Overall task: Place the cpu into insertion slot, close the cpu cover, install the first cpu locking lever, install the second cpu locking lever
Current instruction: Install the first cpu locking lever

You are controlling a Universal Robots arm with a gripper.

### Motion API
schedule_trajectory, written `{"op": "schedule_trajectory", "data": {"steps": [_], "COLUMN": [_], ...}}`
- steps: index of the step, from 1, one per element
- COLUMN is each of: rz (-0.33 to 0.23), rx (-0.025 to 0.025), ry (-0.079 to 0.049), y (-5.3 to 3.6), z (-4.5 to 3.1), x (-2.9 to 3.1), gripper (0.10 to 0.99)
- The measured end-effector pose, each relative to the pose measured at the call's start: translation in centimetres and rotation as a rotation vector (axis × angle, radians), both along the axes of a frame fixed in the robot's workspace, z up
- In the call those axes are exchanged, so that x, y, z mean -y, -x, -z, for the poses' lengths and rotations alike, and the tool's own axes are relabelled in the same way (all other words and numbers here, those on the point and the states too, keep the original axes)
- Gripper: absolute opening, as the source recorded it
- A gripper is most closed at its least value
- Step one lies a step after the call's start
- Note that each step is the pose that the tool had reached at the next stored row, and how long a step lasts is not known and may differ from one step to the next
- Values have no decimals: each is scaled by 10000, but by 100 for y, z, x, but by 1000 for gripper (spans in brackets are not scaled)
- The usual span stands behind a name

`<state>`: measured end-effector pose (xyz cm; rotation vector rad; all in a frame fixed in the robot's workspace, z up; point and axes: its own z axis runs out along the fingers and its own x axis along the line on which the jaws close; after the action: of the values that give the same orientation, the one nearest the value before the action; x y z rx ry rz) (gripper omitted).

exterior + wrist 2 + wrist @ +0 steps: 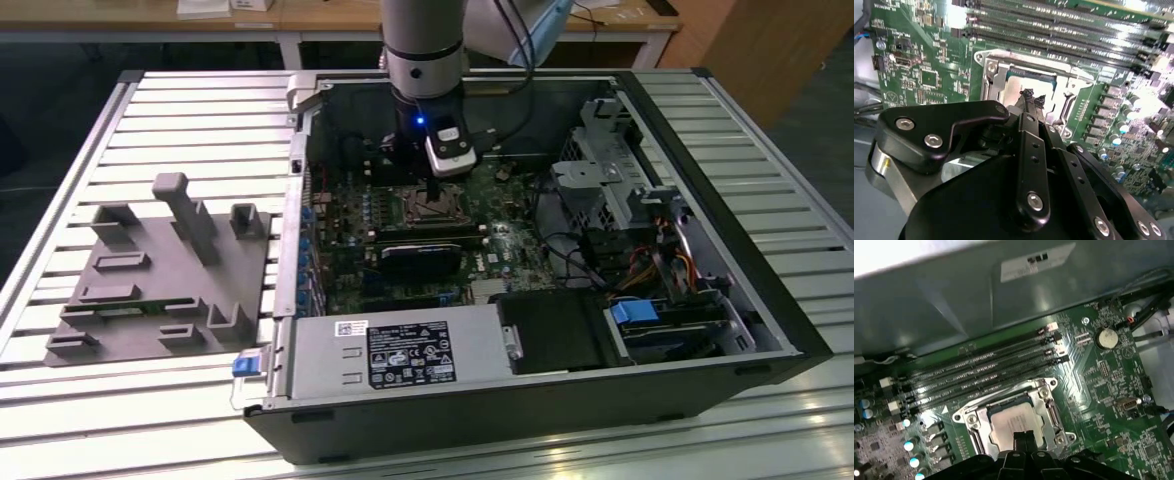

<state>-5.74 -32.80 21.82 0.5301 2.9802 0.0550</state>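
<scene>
Silver-grey cpu under cpu cover

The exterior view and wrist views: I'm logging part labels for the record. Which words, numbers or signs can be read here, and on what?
None can be read.
White label on the power supply: print too small.
White sticker on the case wall: blurred.
Board markings beside the insertion slot, where the cpu lies under the gripper: too fine.
</scene>
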Motion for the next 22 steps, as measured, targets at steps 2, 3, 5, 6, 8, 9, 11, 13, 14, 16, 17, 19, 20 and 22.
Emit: {"op": "schedule_trajectory", "data": {"steps": [2,3,5,6,8,9,11,13,14,16,17,19,20,22], "rz": [0,0,0,0,0,1,1,0,-1,-1,-2,-5,-8,-12], "rx": [-1,-1,0,0,0,2,0,0,-2,-1,-1,1,0,0], "ry": [6,6,8,10,14,19,100,184,210,239,249,259,263,264], "y": [0,0,0,0,0,0,0,0,0,0,0,0,0,0], "z": [0,0,0,0,0,1,-1,-11,-21,-44,-60,-91,-108,-142], "x": [14,18,26,30,38,38,38,39,39,39,38,38,39,38], "gripper": [106,106,106,106,106,106,106,106,106,106,106,106,106,106]}}
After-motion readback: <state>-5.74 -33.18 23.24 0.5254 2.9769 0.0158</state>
